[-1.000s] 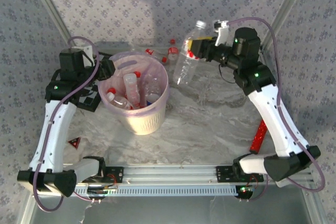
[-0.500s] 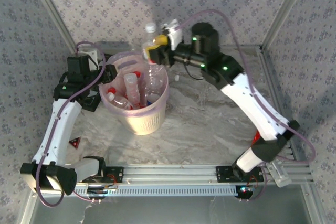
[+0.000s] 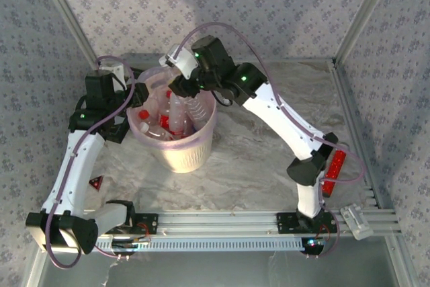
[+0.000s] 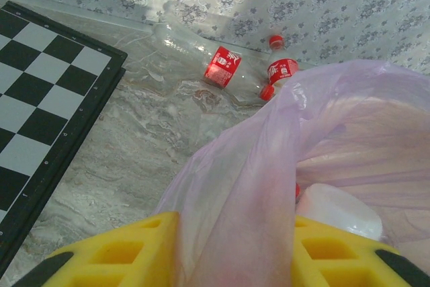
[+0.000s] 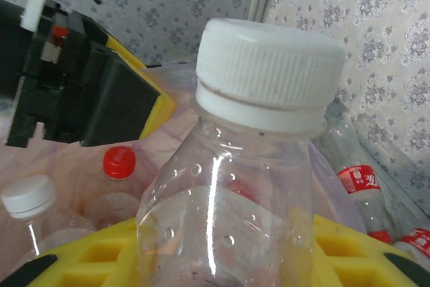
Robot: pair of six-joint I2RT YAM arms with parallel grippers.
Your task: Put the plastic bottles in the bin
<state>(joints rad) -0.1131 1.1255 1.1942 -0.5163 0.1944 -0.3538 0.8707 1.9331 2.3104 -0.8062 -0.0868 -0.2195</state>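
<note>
Tabletop [image 3: 262,159] of grey-white marbling, slightly wrinkled, shut in at the back and sides by walls [image 3: 282,5] papered in a pale grey floral print. Slanting aluminium posts [image 3: 361,11] at upper left and upper right of the top view, and a slotted aluminium rail [image 3: 222,221] along its bottom edge.

Left of centre in that view, bin [image 3: 183,156], cream, draped with a pink-lilac liner bag [image 4: 255,166] and already holding several plastic bottles [image 3: 156,124] with red and white caps. Over its upper rim, right gripper [image 3: 180,87] with yellow fingers [image 5: 363,253] clenched on a clear white-capped bottle [image 5: 250,166], cap uppermost, ribbed body down inside the bin's mouth. At the bin's left rim, left gripper [image 3: 138,90], yellow fingers [image 4: 114,257] parted astride the liner-covered edge.

Beyond the bin against the back wall, in the upper middle of the left wrist view, more red-labelled bottles [image 4: 225,68] lying on the tabletop. Chequered board [image 4: 40,92] flat at that view's left edge.

Flat red bar [image 3: 334,171] at right of the top view, just beside the right arm's elbow. Small red triangle mark [image 3: 95,182] at lower left.
</note>
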